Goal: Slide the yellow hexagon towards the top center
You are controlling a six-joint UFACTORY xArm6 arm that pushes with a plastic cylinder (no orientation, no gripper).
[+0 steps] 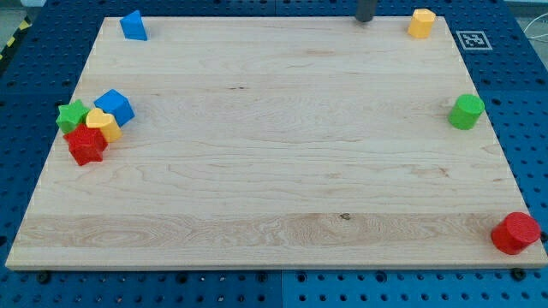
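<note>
A pale wooden board [274, 171] lies on a blue perforated table, seen from above and slightly in front. The arm has no claw to spread or press together; it ends in a dark rod, of which only a short stub shows at the view's top edge, right of centre, with the tip [365, 20] resting at the board's far edge. The yellow hexagon [421, 23] sits in the board's top right corner, near the tip but apart from it, on the tip's right. Since the block must travel left towards the top centre, the tip appears to stand on the wrong side and would probably need to pass round to the block's right face before pushing. Elsewhere, a blue block [134, 26] sits at the top left corner. A tight cluster at the view's left holds a green star [72, 115], a blue cube [115, 106], a yellow heart [103, 126] and a red star [86, 145]. A green cylinder [467, 112] stands by the right edge, a red cylinder [515, 233] at bottom right.
</note>
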